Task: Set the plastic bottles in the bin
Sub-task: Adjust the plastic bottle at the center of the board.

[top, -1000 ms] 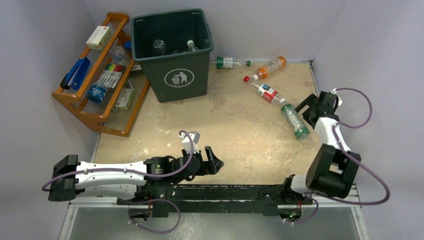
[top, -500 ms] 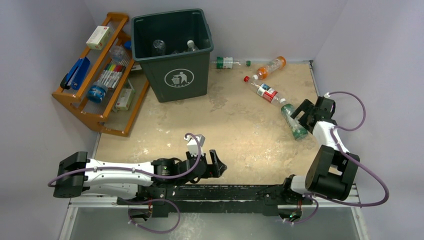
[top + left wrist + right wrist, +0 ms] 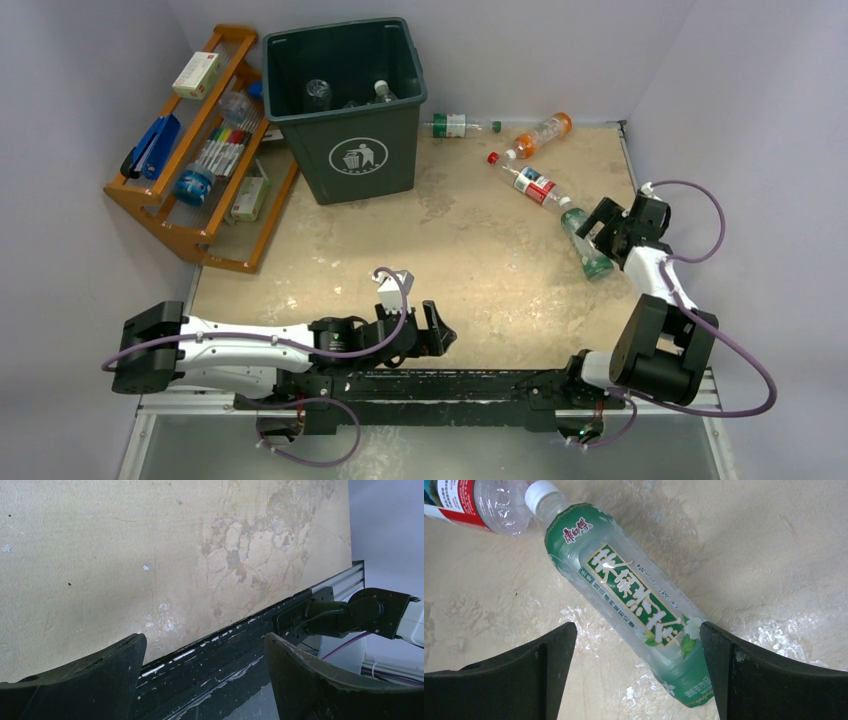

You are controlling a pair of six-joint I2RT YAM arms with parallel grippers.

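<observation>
Top external: scuffed beige tabletop (image 3: 470,260), bin (image 3: 392,150) at back, pale lavender walls (image 3: 70,110).

I count four plastic bottles (image 3: 585,245) toward the far right corner of the table (image 3: 470,270), and two more visible in the one bin (image 3: 345,150).

Top camera overlooks the whole table (image 3: 480,270); wrist cameras look down closely, the right one sharing its green bottle (image 3: 639,605).
</observation>
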